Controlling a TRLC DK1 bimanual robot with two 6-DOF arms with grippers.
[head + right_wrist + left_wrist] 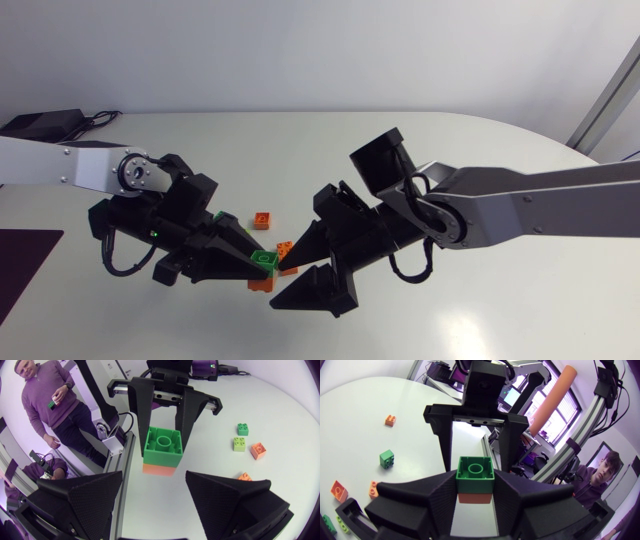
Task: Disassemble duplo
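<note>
Left wrist view, left gripper [475, 486] fingers clamped on green-over-orange brick stack [475, 471], right gripper [154, 477] fingers spread wide, holding nothing

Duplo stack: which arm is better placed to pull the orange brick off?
Right. The left gripper is shut on the green brick; the right gripper is open just before the free orange brick.

Green brick [475, 467] and orange brick [474, 498] moulded in smooth plastic, left gripper [475, 482] and right gripper [154, 475] finished matt black with finely ribbed faces, table [480, 310] surfaced smooth, white, faintly sheened.
</note>
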